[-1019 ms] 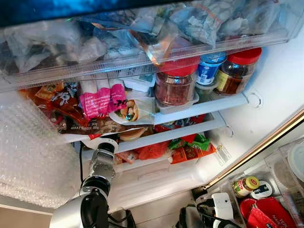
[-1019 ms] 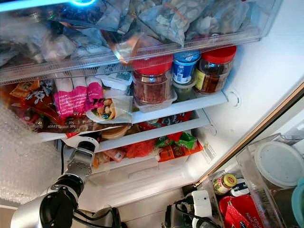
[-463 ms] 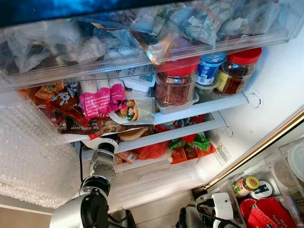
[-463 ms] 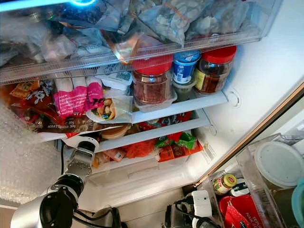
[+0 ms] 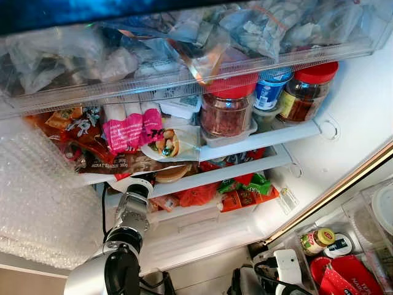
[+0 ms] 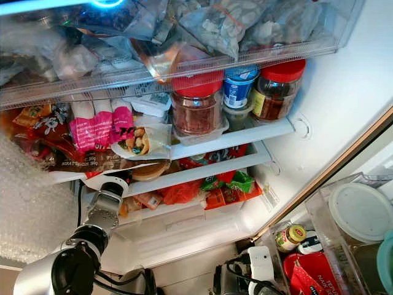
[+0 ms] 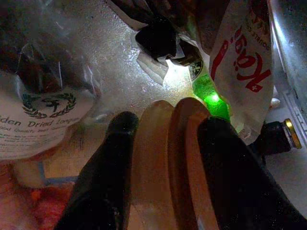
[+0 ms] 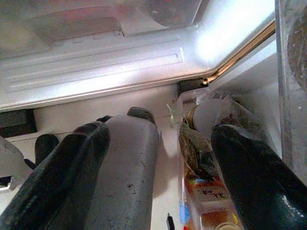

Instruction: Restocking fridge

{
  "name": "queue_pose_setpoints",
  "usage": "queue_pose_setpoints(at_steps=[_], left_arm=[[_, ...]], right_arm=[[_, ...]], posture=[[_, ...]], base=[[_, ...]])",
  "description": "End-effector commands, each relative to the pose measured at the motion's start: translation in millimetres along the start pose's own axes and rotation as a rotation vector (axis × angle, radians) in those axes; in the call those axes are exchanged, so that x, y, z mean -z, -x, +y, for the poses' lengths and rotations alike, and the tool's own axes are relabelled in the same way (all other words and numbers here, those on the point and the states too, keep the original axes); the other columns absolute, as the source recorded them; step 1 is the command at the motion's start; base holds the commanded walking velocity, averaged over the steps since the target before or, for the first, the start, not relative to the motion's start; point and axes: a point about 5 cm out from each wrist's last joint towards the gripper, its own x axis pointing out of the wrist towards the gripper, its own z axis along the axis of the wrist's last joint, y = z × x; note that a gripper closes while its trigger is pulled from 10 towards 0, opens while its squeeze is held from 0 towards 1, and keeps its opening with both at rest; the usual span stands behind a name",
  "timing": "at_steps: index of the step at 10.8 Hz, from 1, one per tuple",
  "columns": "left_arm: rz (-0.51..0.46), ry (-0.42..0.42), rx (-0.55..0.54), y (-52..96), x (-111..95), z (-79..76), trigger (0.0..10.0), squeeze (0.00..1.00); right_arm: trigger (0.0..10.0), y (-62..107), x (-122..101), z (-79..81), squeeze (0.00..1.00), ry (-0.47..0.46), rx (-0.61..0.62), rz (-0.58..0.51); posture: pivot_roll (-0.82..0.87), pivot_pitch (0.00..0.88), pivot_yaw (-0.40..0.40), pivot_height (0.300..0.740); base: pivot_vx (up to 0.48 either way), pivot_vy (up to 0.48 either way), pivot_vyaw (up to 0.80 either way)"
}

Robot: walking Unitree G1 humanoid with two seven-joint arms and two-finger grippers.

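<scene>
My left arm reaches up into the open fridge, to the left end of the middle shelf. Its gripper is shut on a tan round tub, one black finger on each side. In the eye views the tub peeks out under a brown packet. A red-lettered white bag and a green glow lie just beyond it. My right gripper hangs low and open, with a grey cylinder and a plastic bag of goods between its fingers.
The top shelf carries two red-lidded jars, a blue-lidded tub and pink packets. Above it is a clear drawer of bagged food. Bubble wrap lies at the left. At the lower right, a door bin holds small jars.
</scene>
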Motion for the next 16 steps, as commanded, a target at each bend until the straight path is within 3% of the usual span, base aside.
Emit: queue_pose_setpoints(at_steps=[1,9,10,16], left_arm=[[0.008,-0.007,-0.016,1.6,0.8,3.6,10.0,1.0],[-0.002,-0.008,-0.001,2.8,-1.1,4.3,10.0,1.0],[0.005,-0.033,0.033,7.3,0.8,5.0,10.0,0.0],[0.03,-0.106,0.108,19.3,10.3,2.7,10.0,0.0]], right_arm=[[10.0,4.7,21.1,3.9,0.0,-0.025,-0.008,0.08],[10.0,4.9,21.4,3.6,0.0,-0.026,-0.006,0.079],[10.0,4.8,21.5,4.1,0.0,-0.027,-0.006,0.079],[10.0,4.1,20.3,5.4,0.0,-0.031,-0.006,0.076]], posture=[[-0.13,0.19,0.006,0.656],[-0.13,0.184,0.008,0.656],[-0.12,0.183,0.014,0.656],[-0.12,0.176,0.019,0.656]], base=[[0.0,0.0,0.0],[0.0,0.0,0.0],[0.0,0.0,0.0],[0.0,0.0,0.0]])
